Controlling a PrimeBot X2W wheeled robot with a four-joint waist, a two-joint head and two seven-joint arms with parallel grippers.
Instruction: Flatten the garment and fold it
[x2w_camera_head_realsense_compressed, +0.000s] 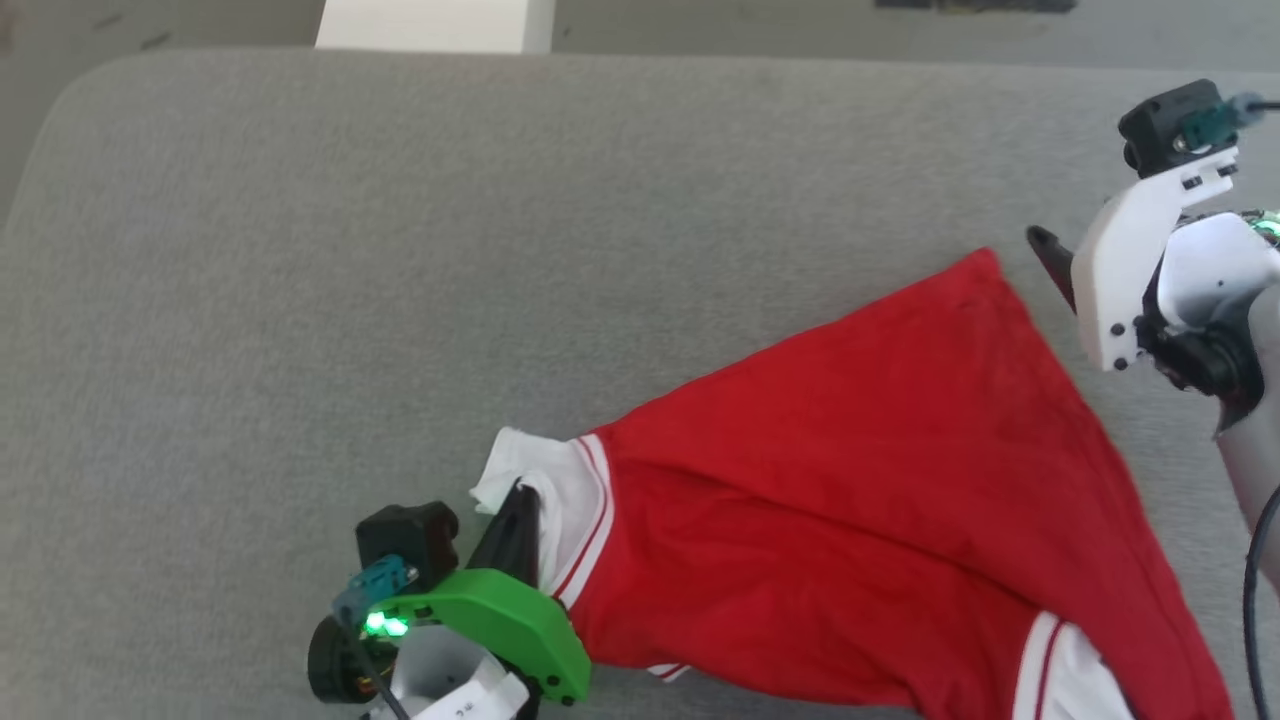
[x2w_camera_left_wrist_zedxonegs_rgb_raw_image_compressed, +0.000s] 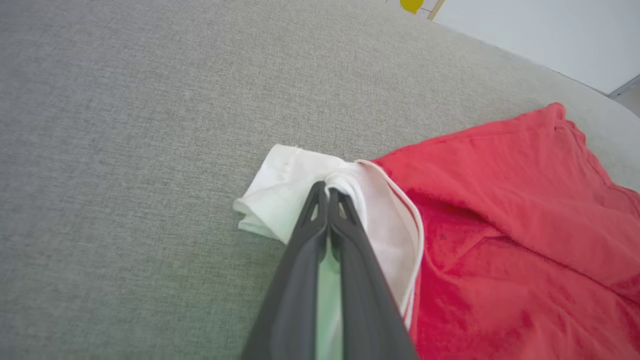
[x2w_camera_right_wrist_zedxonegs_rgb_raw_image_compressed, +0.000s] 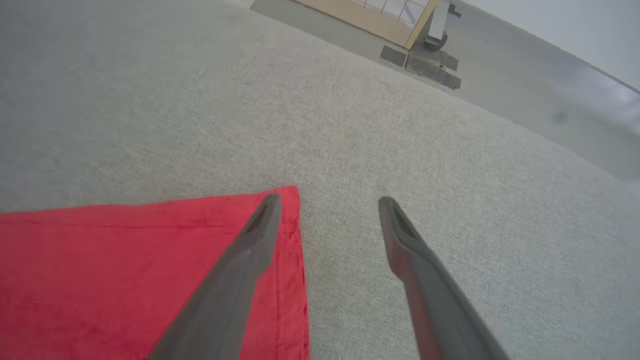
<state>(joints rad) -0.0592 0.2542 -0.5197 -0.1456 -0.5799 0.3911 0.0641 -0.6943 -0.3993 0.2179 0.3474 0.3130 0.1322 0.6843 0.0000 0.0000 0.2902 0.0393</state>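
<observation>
Big grey cloth pad (x2w_camera_head_realsense_compressed: 300, 250) takes up most of the head view. The red shirt (x2w_camera_head_realsense_compressed: 850, 480) lies on it, on the near R side. It's not flat: it makes a long pointy shape w/ folds & bumps, & one red corner (x2w_camera_right_wrist_zedxonegs_rgb_raw_image_compressed: 292, 197) sticks out at the far R.

One white sleeve (x2w_camera_left_wrist_zedxonegs_rgb_raw_image_compressed: 280, 185) is at the shirt's L end, all bunched up. It has thin red-&-white stripes (x2w_camera_head_realsense_compressed: 597, 510) where it meets the red part. A 2nd white sleeve (x2w_camera_head_realsense_compressed: 1070, 680) peeks out at the btm R edge of the head view.

L gripper (x2w_camera_left_wrist_zedxonegs_rgb_raw_image_compressed: 327, 192) is low over the pad at the near L. Its 2 dark fingers are pressed tight together & pinch a bit of the white sleeve btw the tips.

R gripper (x2w_camera_right_wrist_zedxonegs_rgb_raw_image_compressed: 327, 205) is up by the red corner, fingers spread wide, holding nothing. In the R wrist view one finger (x2w_camera_right_wrist_zedxonegs_rgb_raw_image_compressed: 250, 240) is over the red corner & the other is over bare grey pad just beside it. The tips touch neither the cloth nor the pad.
</observation>
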